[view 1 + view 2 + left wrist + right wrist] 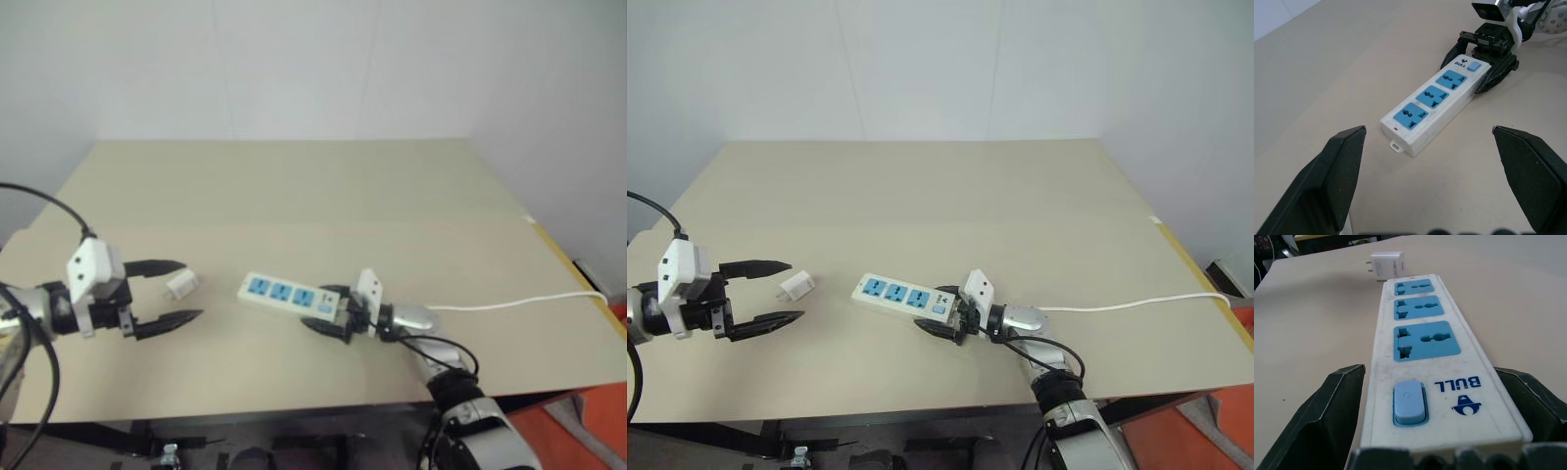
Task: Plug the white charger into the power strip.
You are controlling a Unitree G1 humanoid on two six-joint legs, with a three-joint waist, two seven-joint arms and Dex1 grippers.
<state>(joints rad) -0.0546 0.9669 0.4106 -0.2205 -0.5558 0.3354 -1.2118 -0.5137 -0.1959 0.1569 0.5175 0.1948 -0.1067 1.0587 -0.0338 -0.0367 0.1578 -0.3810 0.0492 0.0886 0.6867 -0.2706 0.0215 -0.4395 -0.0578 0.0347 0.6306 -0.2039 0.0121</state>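
Observation:
The power strip (282,294), a long white bar with three blue sockets, lies flat near the table's front middle. My right gripper (328,311) is open, with a black finger on each side of the strip's switch end (1409,401). In the right wrist view I cannot tell whether the fingers touch the strip. The white charger (182,284), small and boxy, lies on the table just left of the strip's far end, its prongs visible (1387,265). My left gripper (193,290) hovers open at the left, pointing toward the strip (1435,100). Its fingertips frame the charger in the eye views.
The strip's thin white cord (509,302) runs right, toward the table's right edge. The beige table (294,186) stretches back to a white wall. An orange surface (588,431) shows below the table's front right corner.

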